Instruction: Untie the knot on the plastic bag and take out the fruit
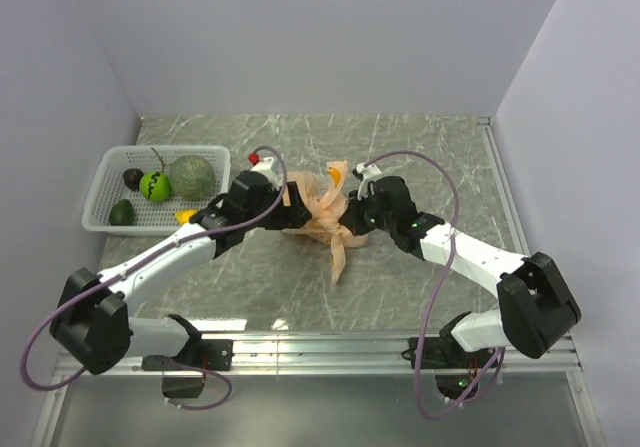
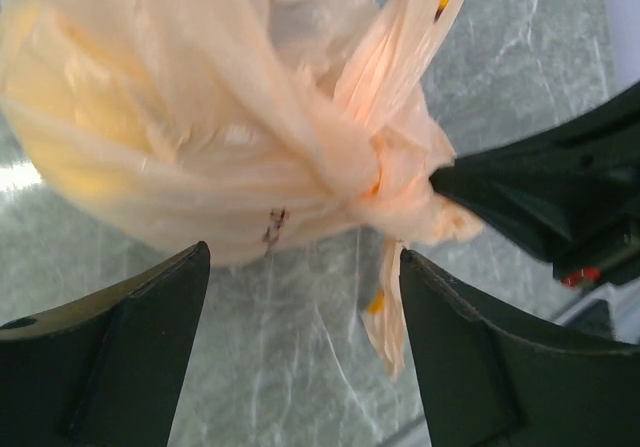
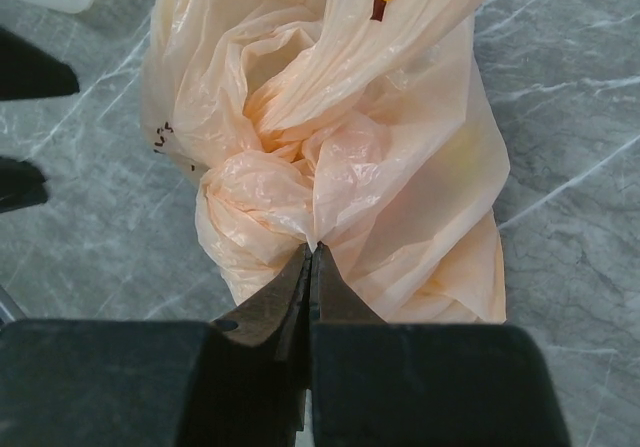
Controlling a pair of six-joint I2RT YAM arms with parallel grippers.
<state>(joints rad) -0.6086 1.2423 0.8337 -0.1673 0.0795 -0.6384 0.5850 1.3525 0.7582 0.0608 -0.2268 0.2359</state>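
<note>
The pale-orange plastic bag [image 1: 312,205] lies mid-table, still tied. Its knot [image 1: 340,230] sits at the near right, with a loose tail trailing toward me. In the right wrist view my right gripper [image 3: 313,250] is shut, its tips pinching the film just under the knot [image 3: 265,172]. My left gripper [image 2: 305,267] is open and empty, its jaws wide apart just short of the bag [image 2: 180,117], with the knot [image 2: 385,172] ahead on the right. Yellow fruit [image 2: 85,172] shows dimly through the film. In the top view the left gripper [image 1: 284,203] is at the bag's left and the right gripper [image 1: 356,221] at its right.
A white basket [image 1: 100,192] at the left holds a grey-green melon [image 1: 193,176], a bright green fruit [image 1: 155,185] and two dark pieces. A small yellow-orange piece [image 1: 186,216] lies inside it, at the near right corner. Walls close in the back and both sides.
</note>
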